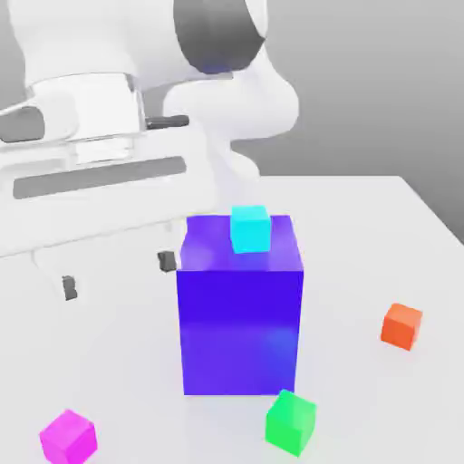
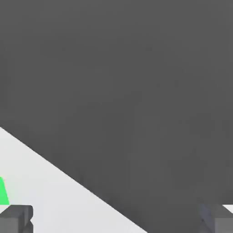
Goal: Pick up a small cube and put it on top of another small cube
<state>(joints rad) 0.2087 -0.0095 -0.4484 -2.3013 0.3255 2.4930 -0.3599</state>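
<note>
The small magenta-pink cube point(image 1: 68, 437) sits on the white table point(image 1: 381, 227) at the front of the exterior view's left. My gripper point(image 1: 118, 275) hangs above the table, behind that cube and to the left of the big blue-violet block point(image 1: 240, 308). Its two dark fingertips point(image 1: 167, 261) stand wide apart with nothing between them, so it is open. In the hand view the gripper point(image 2: 116, 222) shows its fingertips point(image 2: 16, 218) at both sides, over the table's edge point(image 2: 54, 195). A sliver of the green cube point(image 2: 3, 191) shows there too.
A cyan cube point(image 1: 250, 228) rests on top of the big block. The green cube point(image 1: 291, 422) lies just in front of the block. An orange cube point(image 1: 401, 325) sits toward the exterior view's right. The table's far edge runs behind the block.
</note>
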